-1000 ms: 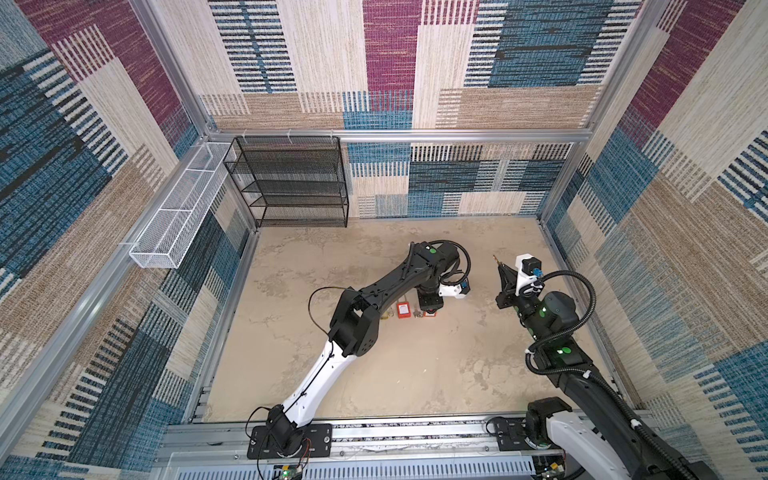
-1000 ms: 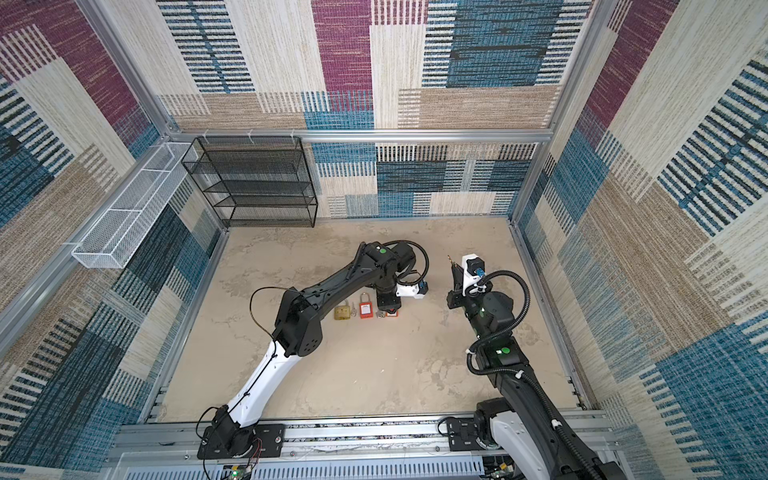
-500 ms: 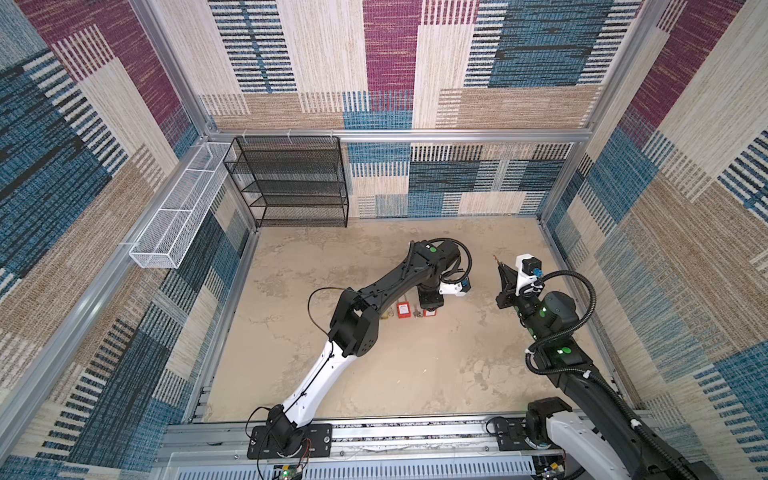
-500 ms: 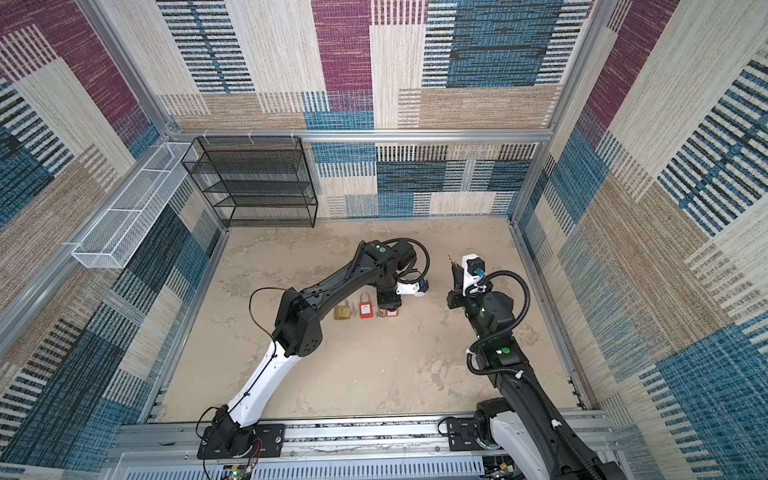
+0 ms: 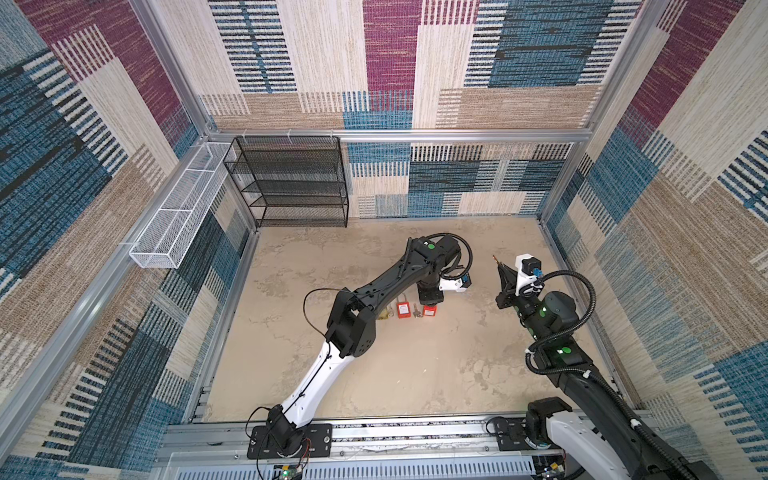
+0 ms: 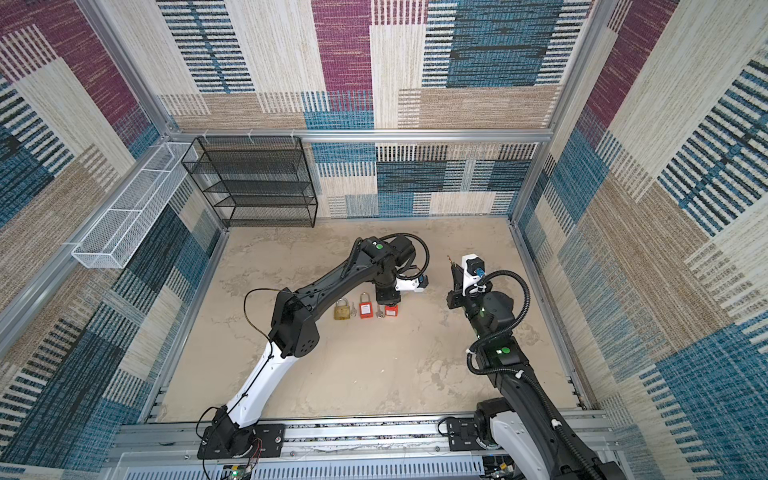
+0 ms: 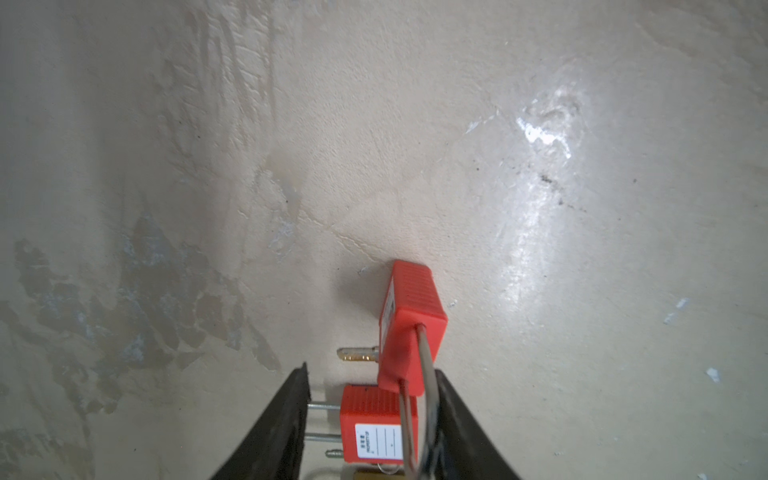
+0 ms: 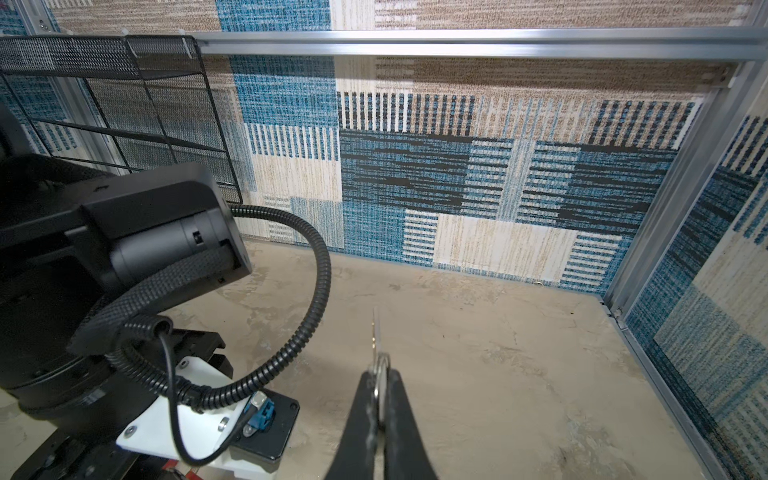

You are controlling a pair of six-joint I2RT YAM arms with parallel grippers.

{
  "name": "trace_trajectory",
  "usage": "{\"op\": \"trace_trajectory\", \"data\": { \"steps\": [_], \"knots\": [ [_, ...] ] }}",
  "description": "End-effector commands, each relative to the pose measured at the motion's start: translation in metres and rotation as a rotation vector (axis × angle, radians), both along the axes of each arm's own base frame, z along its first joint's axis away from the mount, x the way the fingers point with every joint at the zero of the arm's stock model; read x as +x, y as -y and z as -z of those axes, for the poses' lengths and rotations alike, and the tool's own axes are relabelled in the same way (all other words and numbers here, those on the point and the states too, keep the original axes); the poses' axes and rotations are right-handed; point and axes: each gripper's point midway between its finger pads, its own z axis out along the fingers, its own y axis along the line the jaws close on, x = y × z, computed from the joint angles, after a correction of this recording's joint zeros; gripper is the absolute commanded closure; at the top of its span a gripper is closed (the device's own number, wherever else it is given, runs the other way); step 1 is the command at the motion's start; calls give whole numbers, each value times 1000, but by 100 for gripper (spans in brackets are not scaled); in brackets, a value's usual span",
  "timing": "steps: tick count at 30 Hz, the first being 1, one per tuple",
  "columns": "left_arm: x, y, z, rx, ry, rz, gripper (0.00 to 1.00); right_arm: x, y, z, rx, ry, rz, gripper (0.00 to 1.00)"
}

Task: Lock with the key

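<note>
Between left claw (image 7: 372,372) jaws, standing apart: red padlock (image 7: 411,307) tilted, shackle (image 7: 426,361) touching one finger (image 7: 461,432); second padlock (image 7: 370,428) and loose key (image 7: 357,354) just beside. Right claw (image 8: 378,374) well apart, clamped on key (image 8: 376,328) ring, blade past tips.

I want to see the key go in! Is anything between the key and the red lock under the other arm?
Yes. The left wrist hangs over and beside that red lock, on the side facing the key that the right gripper holds up in the air.
</note>
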Motion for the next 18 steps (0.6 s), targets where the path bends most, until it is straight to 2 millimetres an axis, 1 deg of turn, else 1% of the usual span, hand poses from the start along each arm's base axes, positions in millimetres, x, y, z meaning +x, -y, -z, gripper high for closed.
{"op": "trace_trajectory", "data": {
  "steps": [1, 8, 10, 15, 18],
  "knots": [
    [-2, -5, -7, 11, 6, 18, 56, 0, -1, -10, 6, 40, -6, 100],
    [-3, -6, -5, 16, -2, 11, 72, 0, -2, -10, 6, 38, -10, 100],
    [-3, -6, -5, 15, -1, 9, 74, 0, -1, -10, 7, 39, -10, 100],
    [-1, -7, -2, 29, 5, 7, 75, 1, -1, -10, 8, 38, -9, 100],
    [2, -8, 4, 37, 4, 8, 75, 1, -1, -10, 5, 38, -4, 100]
  ]
}}
